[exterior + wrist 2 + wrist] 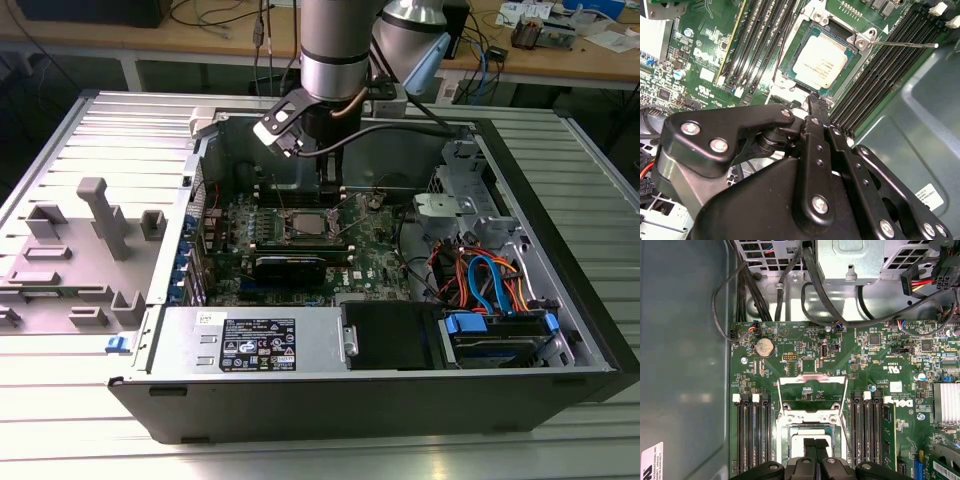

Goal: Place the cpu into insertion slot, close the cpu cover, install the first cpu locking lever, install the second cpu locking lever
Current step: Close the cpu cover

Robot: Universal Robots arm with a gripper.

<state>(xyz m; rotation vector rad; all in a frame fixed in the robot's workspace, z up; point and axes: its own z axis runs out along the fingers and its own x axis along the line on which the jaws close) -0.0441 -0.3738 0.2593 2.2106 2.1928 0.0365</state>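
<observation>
I see the square, silver-topped cpu (pixel 820 61) lying flat in the insertion slot (pixel 858 41) on the green board, with the silvery cpu cover (pixel 812 378) swung open, clear of it.

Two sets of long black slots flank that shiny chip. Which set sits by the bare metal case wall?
The set on the coin battery's side of the cpu, edging the grey case wall. The other set has green board beyond it.

power supply (pixel 180 340): a black label (pixel 258 348) with white print, which I cannot read
motherboard (pixel 805 347): white lettering (pixel 901 402) printed on the green
case wall (pixel 685 365): white sticker (pixel 651 460), black print
</observation>
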